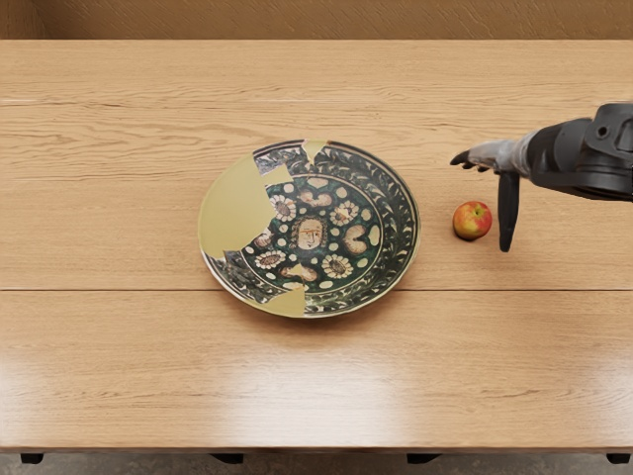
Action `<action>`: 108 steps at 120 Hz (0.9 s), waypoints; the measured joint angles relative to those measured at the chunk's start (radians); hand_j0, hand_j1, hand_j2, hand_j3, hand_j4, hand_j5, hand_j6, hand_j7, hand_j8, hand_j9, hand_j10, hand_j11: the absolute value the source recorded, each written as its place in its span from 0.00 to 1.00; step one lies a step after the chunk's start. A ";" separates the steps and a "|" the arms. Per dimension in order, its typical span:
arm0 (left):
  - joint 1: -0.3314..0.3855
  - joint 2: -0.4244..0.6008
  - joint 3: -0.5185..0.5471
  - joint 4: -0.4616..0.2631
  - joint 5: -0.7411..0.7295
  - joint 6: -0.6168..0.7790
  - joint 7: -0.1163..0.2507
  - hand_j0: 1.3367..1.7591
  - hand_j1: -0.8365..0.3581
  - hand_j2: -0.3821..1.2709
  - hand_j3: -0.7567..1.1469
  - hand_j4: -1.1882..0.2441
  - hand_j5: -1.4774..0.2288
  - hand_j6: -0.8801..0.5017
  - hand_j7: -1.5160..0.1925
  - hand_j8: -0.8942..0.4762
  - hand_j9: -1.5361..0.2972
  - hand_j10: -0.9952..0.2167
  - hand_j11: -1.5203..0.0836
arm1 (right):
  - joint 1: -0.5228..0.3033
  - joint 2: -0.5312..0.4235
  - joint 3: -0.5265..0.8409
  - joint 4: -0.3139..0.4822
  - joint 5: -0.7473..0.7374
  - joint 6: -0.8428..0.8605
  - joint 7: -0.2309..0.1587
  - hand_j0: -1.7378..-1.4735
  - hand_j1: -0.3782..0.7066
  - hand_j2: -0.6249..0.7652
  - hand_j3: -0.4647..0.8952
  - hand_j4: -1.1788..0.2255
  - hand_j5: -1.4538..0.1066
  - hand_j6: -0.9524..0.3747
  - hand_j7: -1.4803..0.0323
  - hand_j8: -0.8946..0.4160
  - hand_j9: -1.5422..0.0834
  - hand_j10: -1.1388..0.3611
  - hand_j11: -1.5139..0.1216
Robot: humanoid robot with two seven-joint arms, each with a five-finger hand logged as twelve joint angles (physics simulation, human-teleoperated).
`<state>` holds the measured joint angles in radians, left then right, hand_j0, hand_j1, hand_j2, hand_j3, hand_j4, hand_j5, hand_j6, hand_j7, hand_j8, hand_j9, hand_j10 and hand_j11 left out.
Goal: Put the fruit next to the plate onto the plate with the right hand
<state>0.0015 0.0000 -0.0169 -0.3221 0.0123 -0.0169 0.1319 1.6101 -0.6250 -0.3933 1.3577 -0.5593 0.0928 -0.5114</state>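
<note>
While the apple (472,220) is seen near the plate (229,203), the right hand (497,156) is held open, fingers (508,213) spread, one just beside the apple.

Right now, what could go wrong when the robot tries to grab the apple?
The apple is round and loose on the table, so the open right hand beside it might nudge it rolling away. One finger hangs down close to it and could knock it first. Dropped high, it could bounce off the plate.
</note>
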 joint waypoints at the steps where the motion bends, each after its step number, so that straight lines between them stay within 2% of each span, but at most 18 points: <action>1: 0.000 0.000 0.000 0.000 0.000 0.000 0.000 0.76 0.99 0.23 0.40 0.83 0.87 0.64 0.89 0.65 0.84 0.82 0.95 | -0.003 0.000 0.000 0.002 -0.001 -0.005 -0.001 0.30 0.06 0.45 0.34 0.82 0.91 0.70 0.96 0.66 0.93 0.74 0.90; 12: 0.000 0.000 0.000 0.000 0.000 0.000 0.000 0.76 0.99 0.23 0.40 0.83 0.87 0.64 0.89 0.65 0.84 0.82 0.95 | -0.032 0.004 0.000 0.001 -0.007 -0.053 -0.007 0.30 0.06 0.45 0.34 0.82 0.91 0.69 0.95 0.66 0.93 0.74 0.90; 32: 0.000 0.000 0.000 0.000 0.000 0.000 0.000 0.76 0.99 0.23 0.40 0.83 0.87 0.64 0.89 0.65 0.84 0.82 0.95 | -0.072 0.070 0.000 -0.071 -0.014 -0.081 -0.035 0.30 0.08 0.44 0.34 0.80 0.89 0.68 0.94 0.64 0.91 0.73 0.89; 53: 0.000 0.000 0.000 0.000 0.000 0.000 0.000 0.76 0.99 0.23 0.40 0.83 0.87 0.64 0.89 0.65 0.84 0.82 0.95 | -0.084 0.093 0.001 -0.106 -0.025 -0.087 -0.046 0.30 0.13 0.44 0.34 0.77 0.85 0.64 0.90 0.61 0.87 0.70 0.85; 67: 0.000 0.000 0.000 0.000 0.000 0.000 0.000 0.76 0.99 0.23 0.40 0.83 0.87 0.64 0.89 0.65 0.84 0.82 0.95 | -0.087 0.127 -0.001 -0.133 -0.063 -0.088 -0.081 0.30 0.16 0.43 0.34 0.75 0.83 0.62 0.87 0.59 0.85 0.68 0.83; 108: 0.000 0.000 0.000 0.000 0.000 0.000 0.000 0.76 0.99 0.23 0.40 0.83 0.87 0.64 0.89 0.65 0.84 0.82 0.95 | -0.096 0.169 -0.004 -0.138 -0.082 -0.083 -0.099 0.30 0.24 0.42 0.34 0.70 0.77 0.57 0.81 0.53 0.79 0.63 0.77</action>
<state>0.0015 0.0000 -0.0169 -0.3221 0.0122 -0.0169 0.1319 1.5145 -0.4556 -0.3973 1.2196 -0.6418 0.0100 -0.6102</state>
